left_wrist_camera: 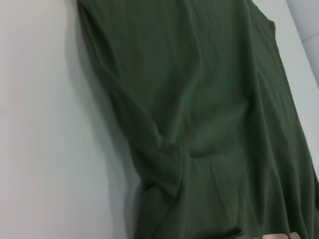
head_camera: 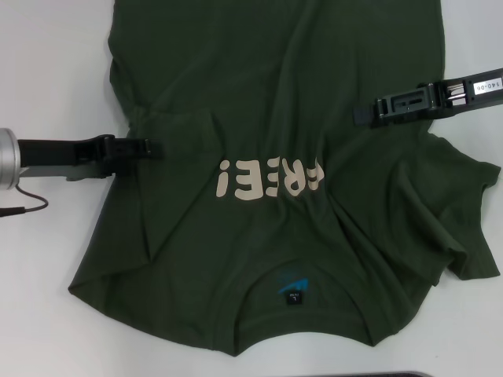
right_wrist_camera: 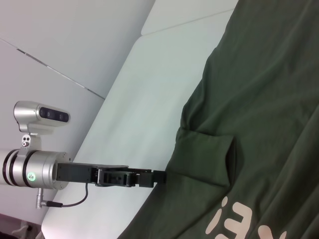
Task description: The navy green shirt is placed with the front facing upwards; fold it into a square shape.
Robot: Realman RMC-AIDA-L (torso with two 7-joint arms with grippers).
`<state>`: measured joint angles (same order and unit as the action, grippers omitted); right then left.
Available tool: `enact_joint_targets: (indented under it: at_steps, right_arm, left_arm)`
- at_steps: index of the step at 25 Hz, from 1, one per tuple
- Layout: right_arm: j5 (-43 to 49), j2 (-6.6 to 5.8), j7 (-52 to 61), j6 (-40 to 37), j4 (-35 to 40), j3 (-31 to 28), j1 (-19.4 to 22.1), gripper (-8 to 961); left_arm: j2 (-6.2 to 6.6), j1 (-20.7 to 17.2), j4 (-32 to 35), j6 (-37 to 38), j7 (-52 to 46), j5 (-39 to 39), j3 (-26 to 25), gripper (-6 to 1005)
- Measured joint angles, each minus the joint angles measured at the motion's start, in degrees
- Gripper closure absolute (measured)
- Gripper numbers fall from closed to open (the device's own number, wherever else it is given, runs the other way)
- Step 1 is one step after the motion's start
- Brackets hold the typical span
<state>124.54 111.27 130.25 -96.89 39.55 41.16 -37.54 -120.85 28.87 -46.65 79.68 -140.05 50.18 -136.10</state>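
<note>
Left pincer reaches in from the left edge of the head view, at mid height, and its tips lie on the left border of the navy green shirt, where the cloth is gathered into a fold; the tips are wide open, but I cannot tell if cloth is caught between them. Right pincer enters from the upper right of the same view and sits over the right part of the shirt; if it is open or closed I cannot tell.

The shirt is spread on the white tabletop and fills most of the frame, front side up. Its collar with the blue neck label is at the bottom centre, and the cream letters stand upside down in the middle. One sleeve lies wrinkled at the right edge.

From the right wrist view one sees the left pincer from the side, at the lower left, touching the shirt edge beside a folded flap; the head view does not show this contact so clearly. The left wrist view shows only the shirt with a bunched fold, and tabletop at the left.
</note>
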Motion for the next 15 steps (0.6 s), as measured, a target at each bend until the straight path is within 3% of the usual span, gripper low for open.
enact_joint_targets:
  at_steps: [15]
  right_arm:
    - [0.00,0.00,0.00,-0.06,0.00,-0.10,0.02,220]
  left_arm:
    - [-0.71,-0.12,-0.06,-0.81,0.28,-1.37,0.76,130]
